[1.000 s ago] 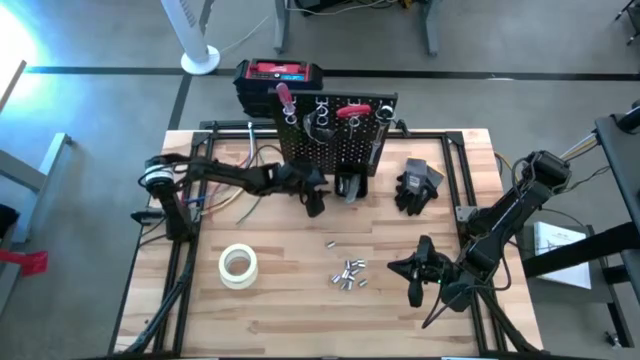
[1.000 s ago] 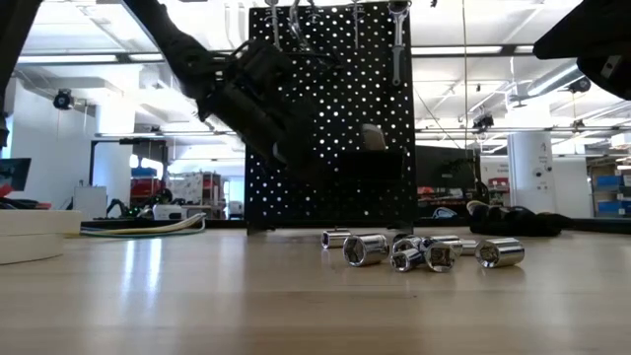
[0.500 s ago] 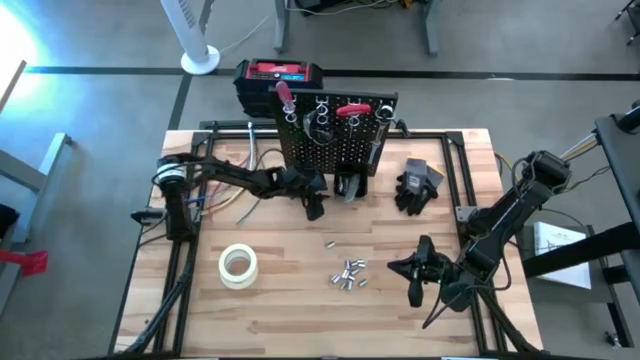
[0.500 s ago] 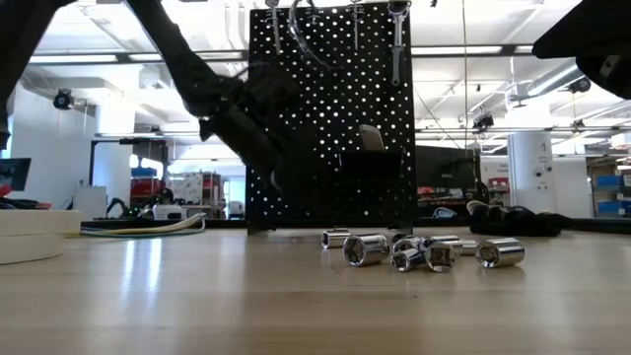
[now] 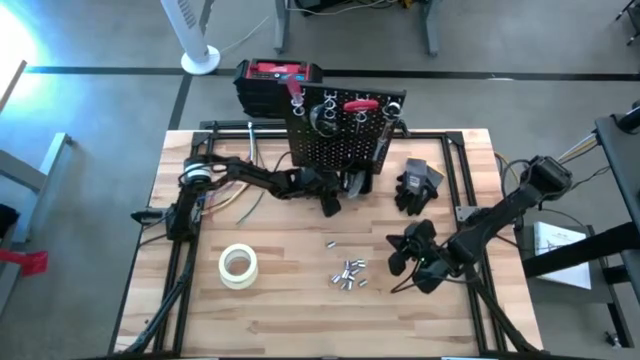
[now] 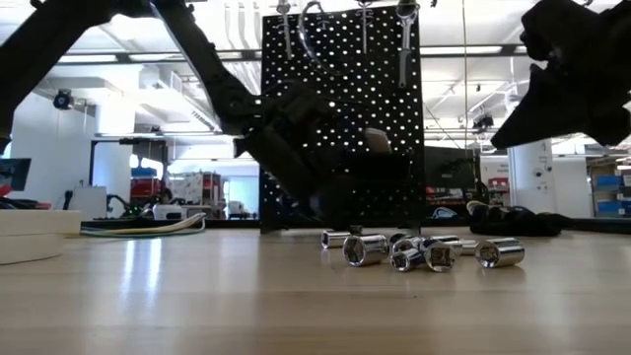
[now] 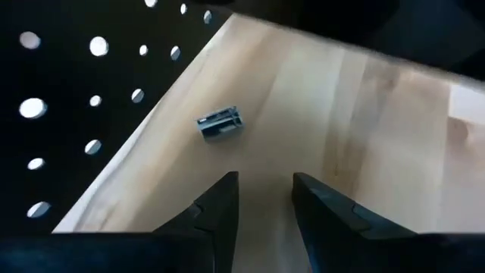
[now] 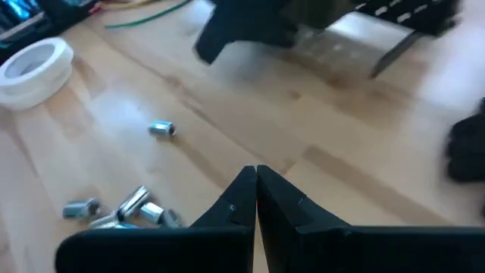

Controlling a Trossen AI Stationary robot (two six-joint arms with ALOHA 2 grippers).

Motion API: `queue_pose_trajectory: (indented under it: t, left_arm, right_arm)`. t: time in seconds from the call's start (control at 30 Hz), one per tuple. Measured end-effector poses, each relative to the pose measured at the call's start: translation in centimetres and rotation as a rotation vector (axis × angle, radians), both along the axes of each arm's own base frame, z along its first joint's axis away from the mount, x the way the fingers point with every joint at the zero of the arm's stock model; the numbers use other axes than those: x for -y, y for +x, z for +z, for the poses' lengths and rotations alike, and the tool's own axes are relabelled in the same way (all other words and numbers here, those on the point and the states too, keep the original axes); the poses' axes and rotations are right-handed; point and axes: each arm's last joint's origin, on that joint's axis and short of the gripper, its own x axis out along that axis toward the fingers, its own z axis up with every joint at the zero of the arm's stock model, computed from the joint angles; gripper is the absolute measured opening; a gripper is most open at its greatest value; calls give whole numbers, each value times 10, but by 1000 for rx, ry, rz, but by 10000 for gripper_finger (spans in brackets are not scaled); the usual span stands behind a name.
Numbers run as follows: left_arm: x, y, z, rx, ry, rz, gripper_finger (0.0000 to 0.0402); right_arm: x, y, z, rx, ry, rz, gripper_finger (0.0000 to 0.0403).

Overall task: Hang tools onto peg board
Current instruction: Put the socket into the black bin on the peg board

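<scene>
The black peg board [image 5: 335, 140] stands at the table's far middle, with red-handled tools [image 5: 357, 104] and grey wrenches [image 6: 402, 39] hanging along its top. My left gripper [image 5: 330, 207] is low in front of the board's foot, open, with nothing between its fingers [image 7: 261, 205]. A small silvery bit [image 7: 220, 125] lies on the table just ahead of it. Several silvery bits [image 5: 348, 275] lie loose at the table's middle, and one [image 5: 329, 243] lies apart. My right gripper [image 5: 393, 266] is shut and empty, to the right of the bits, pointing toward them [image 8: 254, 178]. My left gripper is close against the front of the peg board [image 7: 61, 98], near its foot. Whether its side touches the panel, I cannot tell. Its fingers hold nothing.
A whitish tape roll [image 5: 238, 265] lies near the left front. Black gloves [image 5: 418, 185] lie to the right of the board. A red-and-black box [image 5: 278, 78] stands behind the board. Cables [image 5: 235, 200] lie at the far left. Bare wood lies along the near edge.
My left gripper has gone down and toward the table's right along the board's front. The peg board has shifted toward the table's right and turned a little. My right gripper has moved away from the near edge and turned a little, staying shut.
</scene>
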Motion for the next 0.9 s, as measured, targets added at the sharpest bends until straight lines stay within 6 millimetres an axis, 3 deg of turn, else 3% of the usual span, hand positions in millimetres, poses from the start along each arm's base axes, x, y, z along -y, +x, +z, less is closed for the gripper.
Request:
queue_pose_trajectory:
  t: [0.13, 0.5, 0.73, 0.9]
  left_arm:
    - [-1, 8, -1, -10, 12, 12, 117]
    - [11, 5, 3, -23, 0, 3, 116]
    - [41, -3, 15, -106, -6, -96, 116]
    - [73, -23, 19, -121, -41, -143, 116]
  right_arm:
    - [-6, 3, -5, 6, 16, 19, 2]
    - [-9, 4, -13, -26, -6, 30, 2]
    - [-12, 2, -13, -34, 8, 49, 2]
    - [-14, 1, -13, -29, 12, 58, 2]
